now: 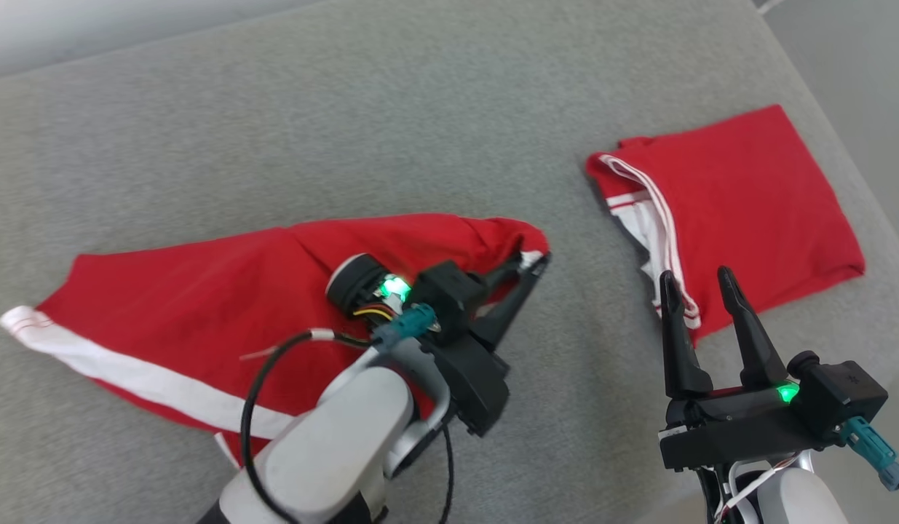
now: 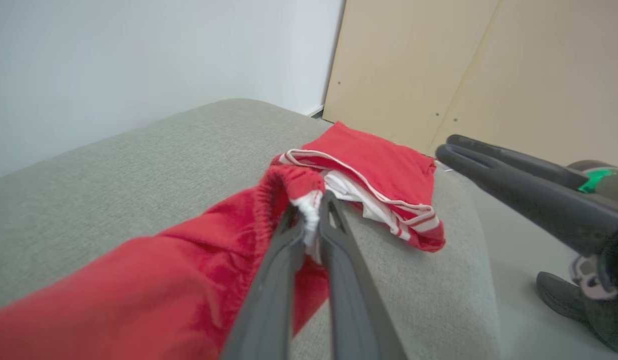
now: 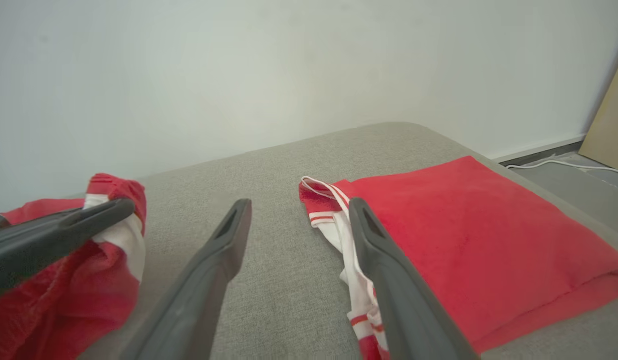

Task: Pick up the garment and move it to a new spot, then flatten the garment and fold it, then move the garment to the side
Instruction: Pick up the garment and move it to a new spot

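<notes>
Garment: red, shorts-like, with a white side stripe, stretched across the left half of the grey cushion, wrinkled and not folded. Most of it lies on the cushion, but its right-hand end, a gathered elastic edge with a bit of white, is raised off the surface. That end is pinched in the left hand, jaws almost together with cloth between them, as is plain in the left wrist view. Off to the side, the right hand is spread wide with nothing in it, poised low over the cushion. Its fingertips are at the near edge of a folded garment, a neat red rectangle on the right side, well apart from the first; whether they touch it I cannot tell. Reading of the step: one-corner grip, cloth neither bunched nor squared, so this looks like the carry to a new spot or the start of pulling it flat; which of the two is unclear. Flattening and folding are not yet done. Next move, as I judge it, calls for opening the pinch on the elastic edge and letting it go, so the cloth is left lying on the cushion. Risks: thin fabric slipping from a single pinch, and the free hand snagging the folded pile
</notes>
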Motion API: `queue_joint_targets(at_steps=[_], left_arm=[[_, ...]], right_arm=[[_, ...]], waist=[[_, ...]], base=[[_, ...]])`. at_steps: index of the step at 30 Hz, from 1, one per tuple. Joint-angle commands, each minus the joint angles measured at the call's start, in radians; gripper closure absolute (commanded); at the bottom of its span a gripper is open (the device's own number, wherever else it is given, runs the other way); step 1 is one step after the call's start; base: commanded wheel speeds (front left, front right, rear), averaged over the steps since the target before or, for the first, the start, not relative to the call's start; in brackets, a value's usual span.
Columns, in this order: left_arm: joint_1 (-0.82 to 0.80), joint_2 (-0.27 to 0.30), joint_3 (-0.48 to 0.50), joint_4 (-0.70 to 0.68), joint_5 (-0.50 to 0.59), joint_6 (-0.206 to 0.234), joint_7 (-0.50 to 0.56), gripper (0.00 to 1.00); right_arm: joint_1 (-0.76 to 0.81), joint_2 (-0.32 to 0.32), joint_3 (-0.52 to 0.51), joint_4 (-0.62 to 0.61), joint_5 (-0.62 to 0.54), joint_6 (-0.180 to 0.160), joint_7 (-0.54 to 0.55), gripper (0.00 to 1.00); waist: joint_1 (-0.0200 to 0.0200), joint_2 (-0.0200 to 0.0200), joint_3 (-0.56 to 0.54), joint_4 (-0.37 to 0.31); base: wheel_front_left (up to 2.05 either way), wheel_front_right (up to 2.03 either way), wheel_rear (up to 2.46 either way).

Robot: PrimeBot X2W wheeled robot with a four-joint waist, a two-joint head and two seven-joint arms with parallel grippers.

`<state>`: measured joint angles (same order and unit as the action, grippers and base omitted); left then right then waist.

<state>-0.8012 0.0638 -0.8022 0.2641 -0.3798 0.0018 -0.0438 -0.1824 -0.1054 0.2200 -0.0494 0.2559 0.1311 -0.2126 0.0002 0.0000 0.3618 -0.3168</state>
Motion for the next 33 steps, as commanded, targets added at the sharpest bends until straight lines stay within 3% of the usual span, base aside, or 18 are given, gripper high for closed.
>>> queue_joint_targets(at_steps=[1,2,3,4,10,14,19,26,33], left_arm=[[-0.016,-0.003,0.003,0.031,-0.012,0.001,-0.018,1.00],[-0.021,-0.005,0.006,0.051,-0.022,0.002,-0.034,1.00],[-0.027,-0.008,0.008,0.064,-0.029,0.008,-0.053,0.64],[-0.030,-0.009,0.005,0.073,-0.041,0.004,-0.067,0.00],[-0.039,-0.012,-0.022,0.048,-0.077,0.022,-0.136,0.00],[-0.034,-0.007,-0.001,-0.002,-0.076,0.064,-0.168,0.00],[-0.004,0.043,0.059,-0.053,-0.060,0.125,-0.192,0.00],[0.084,0.152,0.225,-0.153,-0.070,0.224,-0.216,0.00],[0.235,0.231,0.428,-0.286,-0.058,0.242,-0.220,0.00]], right_arm=[[-0.009,0.004,0.000,0.006,0.009,-0.001,-0.008,0.00],[-0.008,0.005,-0.002,0.012,0.010,-0.001,-0.010,0.00],[-0.007,0.006,-0.005,0.017,0.010,-0.001,-0.011,0.00],[-0.006,0.007,-0.007,0.021,0.009,-0.001,-0.014,0.00],[-0.009,-0.007,-0.028,0.038,-0.001,-0.001,-0.012,0.00],[-0.010,-0.021,-0.042,0.032,-0.012,-0.001,-0.006,0.00],[-0.007,-0.035,-0.047,0.021,-0.020,-0.001,0.004,0.00],[0.013,-0.050,-0.041,0.003,-0.030,-0.001,0.020,0.00],[0.033,-0.059,-0.036,-0.010,-0.038,-0.001,0.039,0.00]], waist=[[-0.0002,0.0000,0.024,-0.030],[-0.0002,0.0000,0.023,-0.029],[-0.0002,0.0000,0.021,-0.026],[-0.0002,0.0000,0.017,-0.021],[-0.0002,0.0000,-0.013,0.033],[-0.0002,0.0000,-0.041,0.081],[-0.0002,0.0000,-0.066,0.129],[-0.0002,0.0000,-0.099,0.200],[-0.0002,0.0000,-0.125,0.246]], base=[[0.00,0.00,0.00],[0.00,0.00,0.00],[0.00,0.00,0.00],[0.00,0.00,0.00],[0.00,0.00,0.00],[0.00,0.00,0.00],[0.00,0.00,0.00],[0.00,0.00,0.00],[0.00,0.00,0.00]])
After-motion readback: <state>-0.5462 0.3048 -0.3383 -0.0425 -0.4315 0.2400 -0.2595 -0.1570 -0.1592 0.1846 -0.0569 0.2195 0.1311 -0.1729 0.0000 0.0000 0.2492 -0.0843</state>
